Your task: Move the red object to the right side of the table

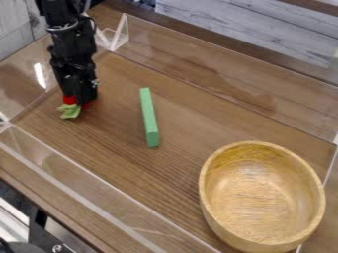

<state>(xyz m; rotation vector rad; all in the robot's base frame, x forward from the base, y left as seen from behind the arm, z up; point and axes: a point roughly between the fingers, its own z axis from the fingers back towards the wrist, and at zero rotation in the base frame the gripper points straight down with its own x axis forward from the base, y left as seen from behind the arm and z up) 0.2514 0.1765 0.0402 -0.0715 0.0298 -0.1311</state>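
Standing near the left edge of the surface (199, 119), the tool (74, 97) is pointed straight down from a black arm. The lower end of the tool is lowered over the red object (73, 103), of which only a small red patch and the light-green leafy cap are seen below and in front of the dark fingers (87, 91). The cap is turned toward the front-left. It cannot be told from the single view whether the tool is spread wide, set narrow, or clamped on the red object, because the fingertips are merged with the dark body and the toy is largely covered; contact between the 2 cannot be confirmed either.

The red object is located at the left side of the surface, close to the clear acrylic wall (27, 59) that borders the left edge, and roughly midway between the front and rear edges.

1 long green stick (150, 117) is laid flat near the middle of the surface, to the right of the tool and apart from it, with its long axis running from rear to front. 1 round light wooden bowl (262, 195) is placed upright in the front-right corner, well apart from the stick and the tool. Clear acrylic walls are fitted along the front and right edges as well.
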